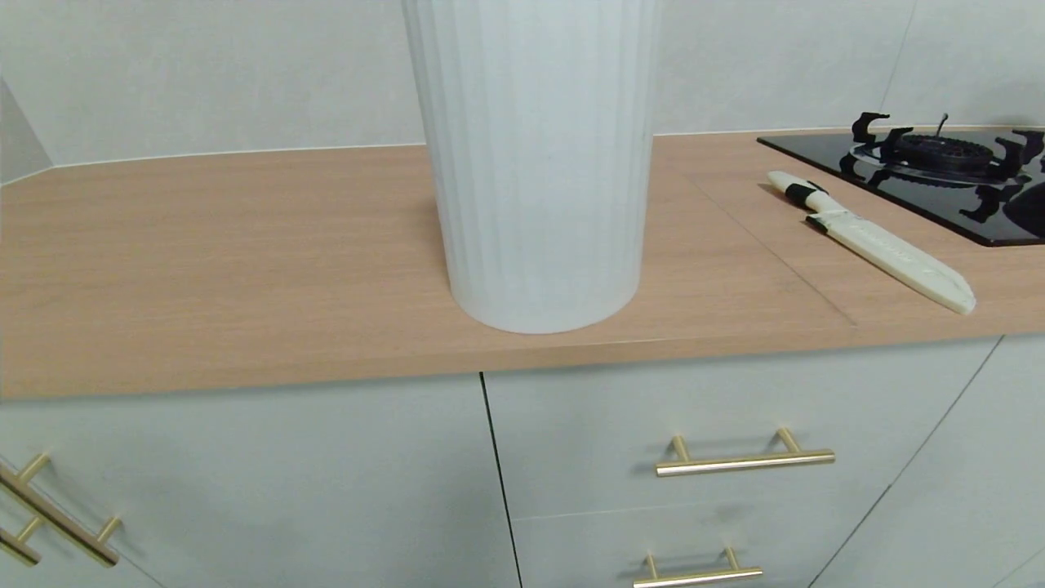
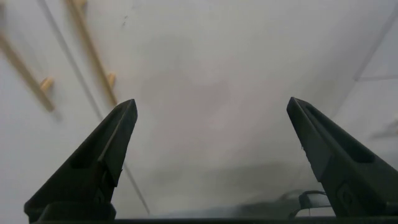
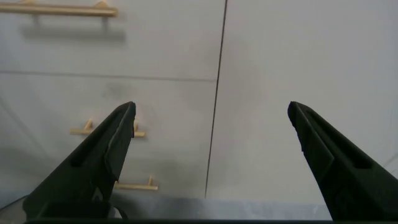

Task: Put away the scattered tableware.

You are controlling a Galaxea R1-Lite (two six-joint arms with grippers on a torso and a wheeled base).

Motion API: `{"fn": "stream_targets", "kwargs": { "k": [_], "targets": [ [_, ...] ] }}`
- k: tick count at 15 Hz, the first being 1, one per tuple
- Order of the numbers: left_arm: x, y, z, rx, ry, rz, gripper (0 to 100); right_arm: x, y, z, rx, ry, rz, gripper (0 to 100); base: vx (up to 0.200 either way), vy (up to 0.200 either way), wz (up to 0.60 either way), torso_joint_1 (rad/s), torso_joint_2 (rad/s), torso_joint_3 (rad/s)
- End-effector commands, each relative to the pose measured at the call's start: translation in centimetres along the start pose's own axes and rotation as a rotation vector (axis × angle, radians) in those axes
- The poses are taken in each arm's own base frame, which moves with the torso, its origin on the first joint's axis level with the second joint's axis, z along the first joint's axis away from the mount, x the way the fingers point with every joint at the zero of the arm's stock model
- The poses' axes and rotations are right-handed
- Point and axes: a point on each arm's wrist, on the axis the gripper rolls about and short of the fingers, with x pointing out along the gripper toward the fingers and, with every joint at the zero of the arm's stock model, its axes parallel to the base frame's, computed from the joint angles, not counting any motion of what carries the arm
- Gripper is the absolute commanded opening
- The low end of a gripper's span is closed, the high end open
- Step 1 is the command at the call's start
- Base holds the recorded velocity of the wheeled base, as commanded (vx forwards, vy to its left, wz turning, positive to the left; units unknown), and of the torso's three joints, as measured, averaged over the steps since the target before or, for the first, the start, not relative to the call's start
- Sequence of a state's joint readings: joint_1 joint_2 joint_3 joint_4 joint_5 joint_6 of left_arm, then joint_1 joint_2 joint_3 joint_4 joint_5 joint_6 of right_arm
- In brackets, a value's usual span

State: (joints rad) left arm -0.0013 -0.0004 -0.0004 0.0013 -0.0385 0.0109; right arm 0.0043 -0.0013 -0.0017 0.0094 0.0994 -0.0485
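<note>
A: Where's the tableware?
B: On the desk (image 1: 204, 269), right of the tall white holder (image 1: 539, 163), a pale knife (image 1: 873, 241) lies flat (beside the hob (image 1: 939, 184)).
A: And the hands?
B: Left hand (image 2: 210, 102) and right hand (image 3: 210, 106) are spread and empty, lower than the holder, facing cupboard fronts (image 3: 298, 62). A careless reach might tip the holder or skid the knife off.

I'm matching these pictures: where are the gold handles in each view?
Head view: gold handles on the drawers under the counter.
Left wrist view: handles on the cabinet front beyond the left gripper.
Right wrist view: handles on the drawers beyond the right gripper.
Shared landmark: the dark seam between cabinet fronts.
</note>
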Motion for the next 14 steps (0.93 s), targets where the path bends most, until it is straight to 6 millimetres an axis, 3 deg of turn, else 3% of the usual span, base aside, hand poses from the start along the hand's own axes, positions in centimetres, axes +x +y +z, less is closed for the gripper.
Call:
{"fn": "stream_targets", "kwargs": {
  "k": [1,12,14],
  "targets": [
    [0.01,0.0,-0.01,0.0,0.001,0.0,100,0.01,0.0,0.0,0.0,0.001,0.001,100,0.0,0.0,0.0,0.0,0.0,0.0],
    [0.01,0.0,-0.01,0.0,0.001,0.0,100,0.01,0.0,0.0,-0.002,0.001,0.001,100,0.0,0.0,0.0,0.0,0.0,0.0],
    [0.01,0.0,-0.01,0.0,0.001,0.0,100,0.01,0.0,0.0,-0.002,0.001,0.002,100,0.0,0.0,0.0,0.063,-0.26,-0.203]
  ]
}}
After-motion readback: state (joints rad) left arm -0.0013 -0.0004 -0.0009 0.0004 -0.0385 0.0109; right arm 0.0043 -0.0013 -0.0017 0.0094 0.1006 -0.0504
